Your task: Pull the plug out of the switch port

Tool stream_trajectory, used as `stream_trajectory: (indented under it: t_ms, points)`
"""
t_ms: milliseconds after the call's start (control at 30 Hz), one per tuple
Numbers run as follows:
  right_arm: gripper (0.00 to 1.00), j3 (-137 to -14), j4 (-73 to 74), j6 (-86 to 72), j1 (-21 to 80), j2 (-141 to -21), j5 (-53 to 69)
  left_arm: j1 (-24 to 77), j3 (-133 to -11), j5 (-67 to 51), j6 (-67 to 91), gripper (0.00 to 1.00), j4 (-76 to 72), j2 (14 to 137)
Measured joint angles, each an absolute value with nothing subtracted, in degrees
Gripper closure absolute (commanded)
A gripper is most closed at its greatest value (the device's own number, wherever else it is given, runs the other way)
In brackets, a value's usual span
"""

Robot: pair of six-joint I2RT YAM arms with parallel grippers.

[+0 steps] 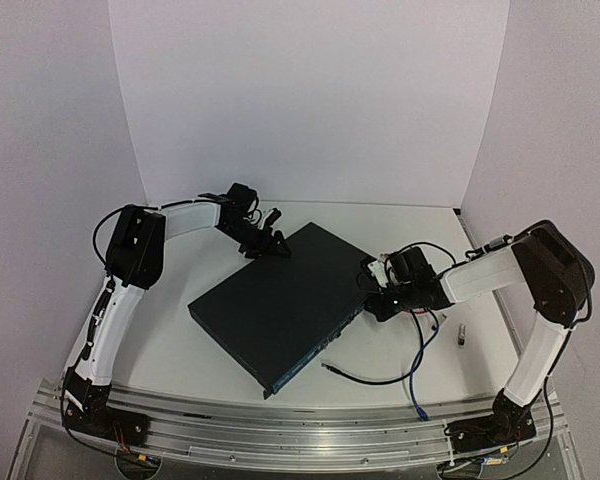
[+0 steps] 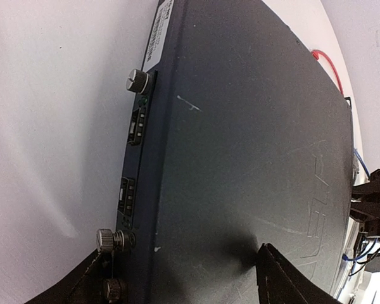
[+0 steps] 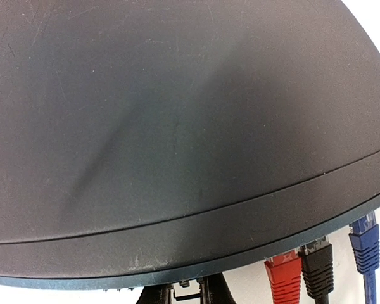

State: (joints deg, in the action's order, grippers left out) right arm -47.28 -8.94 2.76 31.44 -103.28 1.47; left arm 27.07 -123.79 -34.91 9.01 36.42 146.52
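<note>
Front rail: the two arm bases are bolted here, left and right, and both arms reach away from me across the table (image 1: pixel 180 350).
Loose leads: a black cable (image 1: pixel 370 379) lies slack on the tabletop with one end free. A blue cable (image 1: pixel 416 375) trails toward the rail, out of the arms' way.
Small grey piece: it lies alone (image 1: pixel 462 335) to the right, well apart from everything. I cannot tell what it is.
Switch: the switch (image 1: pixel 275 310) lies flat and skewed in the middle, its socket face turned toward the right arm, probably so that arm can reach the ports.
Plugs: a red plug (image 3: pixel 282 278), a black plug (image 3: pixel 316 265) and a blue plug (image 3: pixel 365 244) sit side by side at that face. They look seated, and I cannot tell which one is meant.
Right gripper: the right gripper (image 1: pixel 375 300) is low against the socket face, just beside the red plug. Its tips barely show, but they are pinched nearly shut.
Left gripper: the left gripper (image 1: pixel 265 242) is at the far corner with its fingers (image 2: pixel 82 282) spread wide, one outside the thumbscrews (image 2: pixel 137 79) and one over the lid. I would guess it is there to steady the box against the pull.
Progress: nothing looks unplugged yet.
</note>
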Motion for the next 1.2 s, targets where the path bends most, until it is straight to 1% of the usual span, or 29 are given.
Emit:
stream_trajectory:
  t_ms: [167,300,400,667,833,967,1067,1200]
  points:
    - [1.0,-47.3,-1.78,2.72,31.41,-99.9,1.38,27.38,-124.03,-35.33,8.94,0.25,36.32,146.72]
    - [1.0,-51.26,10.87,3.23,31.93,-98.72,-0.6,28.59,-124.1,-35.46,8.86,0.25,35.37,147.0]
    - [1.0,-52.62,15.26,4.41,32.01,-98.63,-1.37,29.24,-124.47,-35.57,8.86,0.25,34.89,147.32]
    - [1.0,-49.69,18.11,4.76,31.94,-95.19,-0.28,29.25,-124.49,-35.71,8.97,0.26,33.59,147.5]
    - [1.0,-48.6,19.84,-0.59,31.56,-93.94,1.95,29.09,-124.47,-35.68,8.98,0.25,33.29,147.51]
    - [1.0,-50.56,21.89,-3.52,31.72,-95.75,1.98,28.79,-124.46,-35.7,8.95,0.25,33.0,147.52]
    - [1.0,-52.49,24.28,-5.07,33.9,-97.01,-1.64,28.54,-124.37,-35.81,8.97,0.25,32.87,147.52]
    - [1.0,-50.82,21.93,-8.92,36.7,-96.29,-7.59,28.43,-123.49,-36.08,9.02,0.25,31.88,147.28]
